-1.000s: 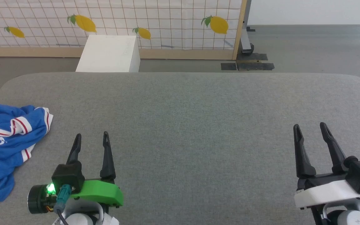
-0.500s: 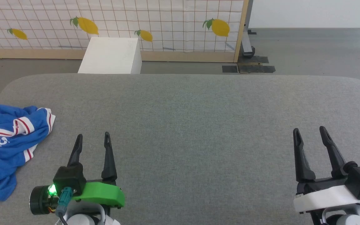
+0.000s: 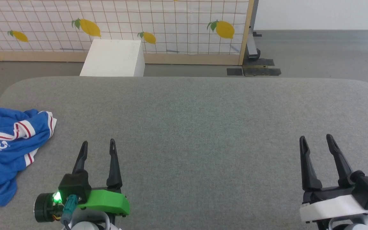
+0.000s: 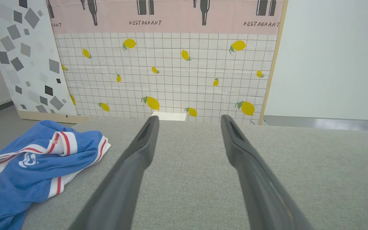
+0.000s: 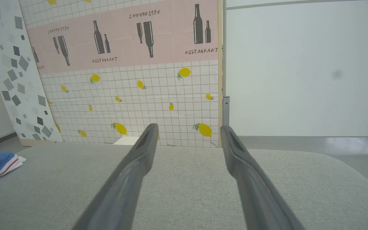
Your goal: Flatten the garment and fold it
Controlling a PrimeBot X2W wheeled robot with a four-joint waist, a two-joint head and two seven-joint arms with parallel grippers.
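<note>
Near garment (image 3: pixel 5 153): L gripper (image 3: pixel 98 142) wide, empty.

Light: bright, even, faint shadows | Focus: fingers (image 4: pixel 133 172) were soft near lens | Glare: floor (image 5: pixel 347 143) shone at 3 o'clock

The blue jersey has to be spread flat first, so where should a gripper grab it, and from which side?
Likely the red-striped white trim at the right end of the garment, with the left gripper coming in low from the right. That edge lies on top, exposed and nearest; the rest is a crumpled heap.
</note>
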